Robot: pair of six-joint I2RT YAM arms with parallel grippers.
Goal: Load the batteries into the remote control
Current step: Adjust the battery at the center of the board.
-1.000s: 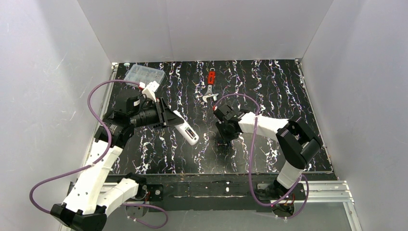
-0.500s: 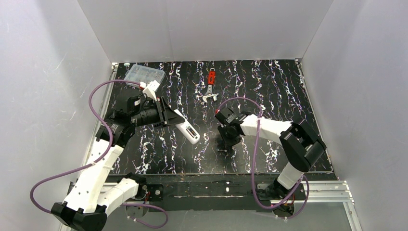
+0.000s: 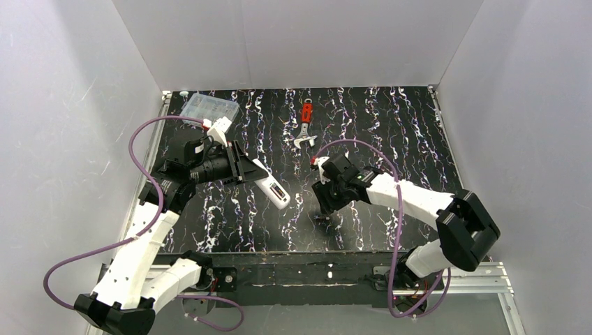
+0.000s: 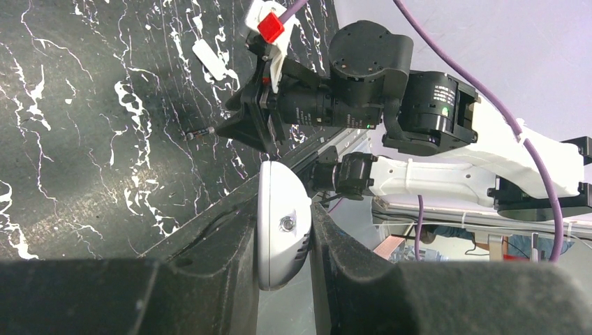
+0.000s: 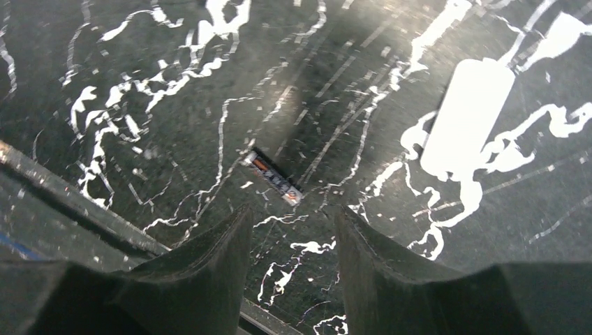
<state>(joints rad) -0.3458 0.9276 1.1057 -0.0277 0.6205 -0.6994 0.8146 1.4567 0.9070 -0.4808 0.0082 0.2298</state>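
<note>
My left gripper [image 3: 251, 172] is shut on the white remote control [image 3: 271, 188] and holds it tilted above the table; in the left wrist view the remote [image 4: 282, 234] sits clamped between the two black fingers. One slim dark battery [image 5: 274, 178] lies on the black marbled table, just beyond the tips of my right gripper [image 5: 293, 218]. That gripper is open and empty. In the top view the right gripper [image 3: 325, 207] hangs low over the battery [image 3: 322, 218]. The battery also shows in the left wrist view [image 4: 200, 132]. A second battery is not in view.
A small white oblong cover [image 5: 466, 118] lies flat near the battery, and shows in the left wrist view [image 4: 209, 59]. A red-handled wrench [image 3: 306, 125] lies at mid back. A clear compartment box [image 3: 209, 107] stands at the back left. The table's near edge [image 3: 314, 252] is close to the right gripper.
The right arm has stretched out, its elbow swinging right, and its gripper has shifted slightly toward the near edge over the battery. The left arm and the remote have stayed still.
</note>
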